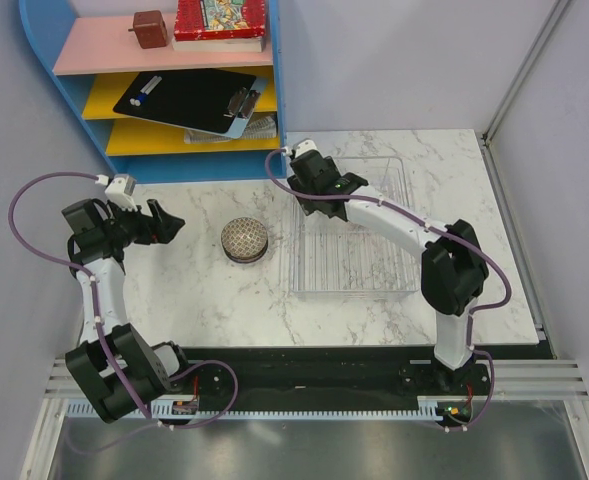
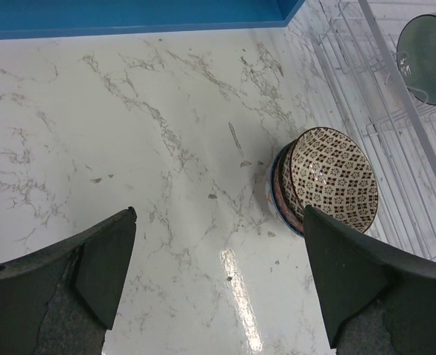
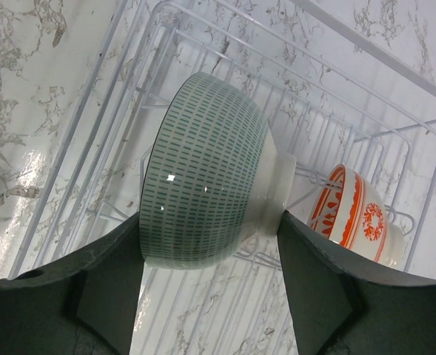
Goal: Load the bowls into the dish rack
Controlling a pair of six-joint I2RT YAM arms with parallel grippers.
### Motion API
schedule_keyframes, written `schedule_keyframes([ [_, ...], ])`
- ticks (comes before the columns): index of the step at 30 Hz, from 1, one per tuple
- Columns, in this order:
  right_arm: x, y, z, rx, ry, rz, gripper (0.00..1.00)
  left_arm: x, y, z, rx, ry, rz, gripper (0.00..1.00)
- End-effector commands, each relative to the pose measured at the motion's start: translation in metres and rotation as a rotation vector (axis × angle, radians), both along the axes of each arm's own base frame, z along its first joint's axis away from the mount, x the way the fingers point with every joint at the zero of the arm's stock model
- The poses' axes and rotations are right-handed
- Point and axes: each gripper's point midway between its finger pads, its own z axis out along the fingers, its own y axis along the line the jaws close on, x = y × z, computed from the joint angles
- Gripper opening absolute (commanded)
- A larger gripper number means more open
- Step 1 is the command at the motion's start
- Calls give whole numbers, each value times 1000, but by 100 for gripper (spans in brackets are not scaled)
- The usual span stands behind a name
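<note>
We see the dish rack right of centre, where our right gripper clamps the pale green bowl on its side over the wires beside an orange-and-white bowl, while the stack of bowls waits just left of the rack, nearer our wide-open left gripper.

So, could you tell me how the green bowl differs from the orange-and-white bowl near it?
The green bowl carries rows of green dashes; the orange-and-white bowl has bold orange-red marks on white. The green bowl is clamped in the right gripper, while the orange-and-white bowl rests in the dish rack, untouched. Both are small round bowls.
</note>
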Motion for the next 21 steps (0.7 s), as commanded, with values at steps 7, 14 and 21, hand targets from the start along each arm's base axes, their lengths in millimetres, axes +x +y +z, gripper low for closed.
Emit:
schedule_keyframes([
  [7,10,23,1,93,-12,-6,0,1,-1,11,26,-66,-28,100],
  [14,4,30,-19,116,47,15,0,1,-2,11,27,-67,-31,100],
  [21,7,29,-32,123,77,9,0,1,-3,12,25,-70,-32,100],
])
